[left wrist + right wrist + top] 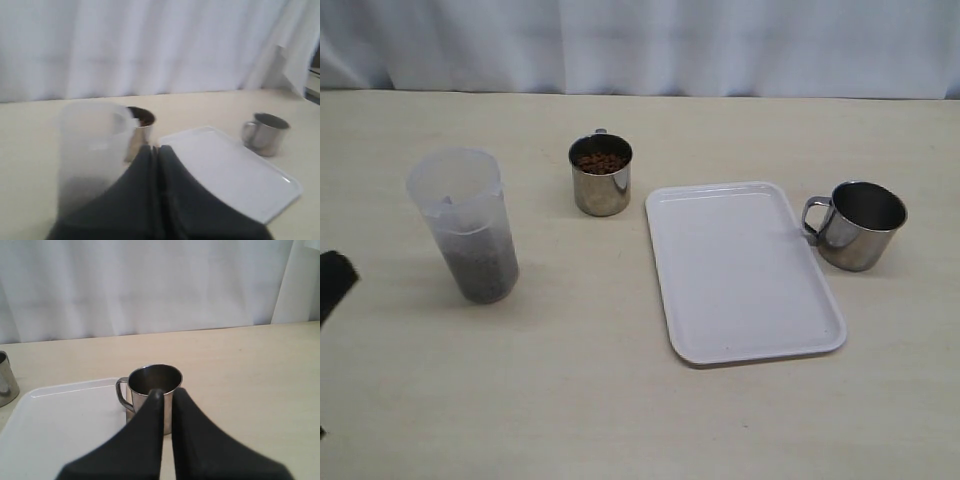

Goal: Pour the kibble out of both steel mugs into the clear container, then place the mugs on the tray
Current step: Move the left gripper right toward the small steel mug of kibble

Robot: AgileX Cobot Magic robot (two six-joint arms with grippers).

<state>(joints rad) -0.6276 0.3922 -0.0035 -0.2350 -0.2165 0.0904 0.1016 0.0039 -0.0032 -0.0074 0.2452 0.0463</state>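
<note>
Bench point(620, 400), pale wood top, white curtain point(640, 40) along the far edge.

Clear container point(465, 225): upright, toward the left edge of the bench. It holds a dark layer of kibble point(485, 270) in its lower part; the upper part is bare.

Full mug point(601, 175): upright near the middle of the bench, toward the far edge. Brown pellets sit close to its brim, and its handle points to the far edge. It stands apart from both the container and the tray.

Tray point(742, 270): flat and bare, right of the middle, its long side running from the far edge toward the near edge.

Empty mug point(855, 225): upright on the bench toward the right edge, off the tray. Its handle faces the tray's rim, just beside it; contact cannot be told.

Left gripper point(156, 148): fingers pressed together, grasping nothing, in the air short of the container.

Right gripper point(166, 392): fingers drawn together with only a thin slit between, grasping nothing, in the air well short of the empty mug.
</note>
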